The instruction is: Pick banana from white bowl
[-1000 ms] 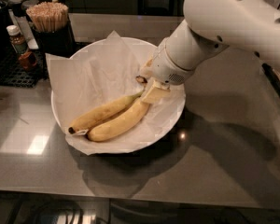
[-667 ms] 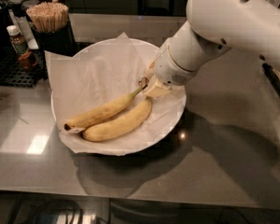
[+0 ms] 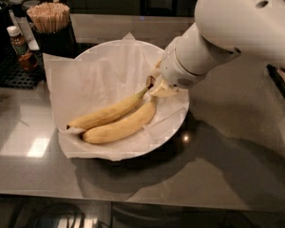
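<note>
Two yellow bananas [image 3: 118, 120], joined at the stem, lie in the white bowl [image 3: 179, 122] on its crinkled white paper [image 3: 95, 80]. Their tips point to the front left. My gripper [image 3: 156, 85] reaches down into the right side of the bowl and is shut on the bananas' stem end, which is tilted up a little off the paper. The white arm [image 3: 228, 27] comes in from the upper right and hides most of the gripper.
A dark cup of wooden sticks [image 3: 50, 18] and a small brown bottle [image 3: 19, 44] stand on a black mat [image 3: 9, 68] at the back left. The bowl sits on a glossy grey counter [image 3: 228, 156], whose front edge runs along the bottom.
The gripper has moved up and slightly back with the stem end; the bananas' stem end has risen and their tips have slid a little to the left.
</note>
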`<state>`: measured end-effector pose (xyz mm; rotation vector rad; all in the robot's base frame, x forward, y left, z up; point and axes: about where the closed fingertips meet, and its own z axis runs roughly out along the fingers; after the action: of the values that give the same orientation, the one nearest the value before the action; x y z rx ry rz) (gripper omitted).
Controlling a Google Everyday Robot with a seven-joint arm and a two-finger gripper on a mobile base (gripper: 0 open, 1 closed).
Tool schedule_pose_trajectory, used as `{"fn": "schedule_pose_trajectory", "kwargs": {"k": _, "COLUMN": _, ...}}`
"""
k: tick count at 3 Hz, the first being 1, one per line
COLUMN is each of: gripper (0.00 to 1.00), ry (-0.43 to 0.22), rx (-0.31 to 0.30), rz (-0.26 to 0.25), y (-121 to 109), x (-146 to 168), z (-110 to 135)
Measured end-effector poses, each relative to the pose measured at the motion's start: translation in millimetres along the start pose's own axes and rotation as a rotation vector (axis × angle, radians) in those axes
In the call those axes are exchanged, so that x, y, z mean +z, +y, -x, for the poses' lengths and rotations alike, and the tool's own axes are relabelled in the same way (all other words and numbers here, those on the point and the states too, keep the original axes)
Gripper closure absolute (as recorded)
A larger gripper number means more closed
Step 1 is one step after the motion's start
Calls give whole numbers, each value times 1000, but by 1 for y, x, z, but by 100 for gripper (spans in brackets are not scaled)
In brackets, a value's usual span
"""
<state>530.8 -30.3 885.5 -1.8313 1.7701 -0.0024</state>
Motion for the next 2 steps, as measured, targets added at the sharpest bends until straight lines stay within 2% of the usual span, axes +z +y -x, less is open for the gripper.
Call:
{"fn": "schedule_pose_trajectory", "kwargs": {"k": 1, "gripper": 100, "ry": 24, "rx": -58, "rz": -75, "y": -7, "x": -29, "z": 21}}
{"fn": "schedule_pose_trajectory", "kwargs": {"k": 2, "gripper": 100, "ry": 49, "rx": -151, "rz": -152, "y": -13, "x": -71, "z": 57}}
